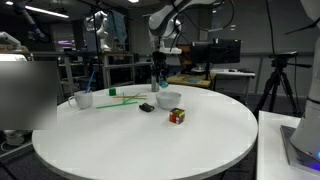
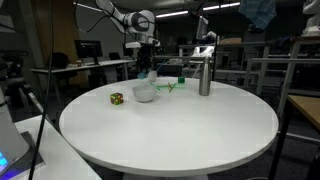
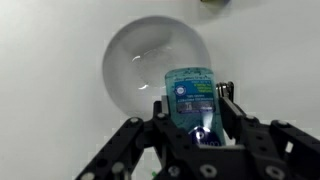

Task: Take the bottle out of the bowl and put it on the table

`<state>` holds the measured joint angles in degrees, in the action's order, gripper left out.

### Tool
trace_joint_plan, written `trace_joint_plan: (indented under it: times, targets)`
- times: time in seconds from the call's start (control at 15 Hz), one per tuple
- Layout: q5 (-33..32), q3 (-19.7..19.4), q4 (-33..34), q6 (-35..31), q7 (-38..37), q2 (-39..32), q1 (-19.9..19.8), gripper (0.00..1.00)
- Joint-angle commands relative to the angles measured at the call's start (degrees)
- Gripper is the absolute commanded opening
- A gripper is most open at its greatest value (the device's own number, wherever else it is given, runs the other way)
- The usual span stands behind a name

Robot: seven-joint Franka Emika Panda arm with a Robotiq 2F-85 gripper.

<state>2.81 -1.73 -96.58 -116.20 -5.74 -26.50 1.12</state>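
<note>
In the wrist view my gripper is shut on the small blue-green bottle and holds it above the white bowl, which looks empty. In both exterior views the gripper hangs a little above the bowl on the round white table. The bottle is too small to make out clearly in the exterior views.
A coloured cube lies beside the bowl. A white cup with a blue stick, a green object and a small dark item are near it. A tall grey metal bottle stands further back.
</note>
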Motion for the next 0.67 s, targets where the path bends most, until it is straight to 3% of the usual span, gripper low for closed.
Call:
trace_joint_plan:
  times: [0.0,0.6]
  targets:
    - [-0.06,0.45,-2.74,-3.05,-0.2,3.63,-0.12,0.28]
    - [0.72,-0.28,-18.05,-19.31,-8.71,10.81,0.75,0.28]
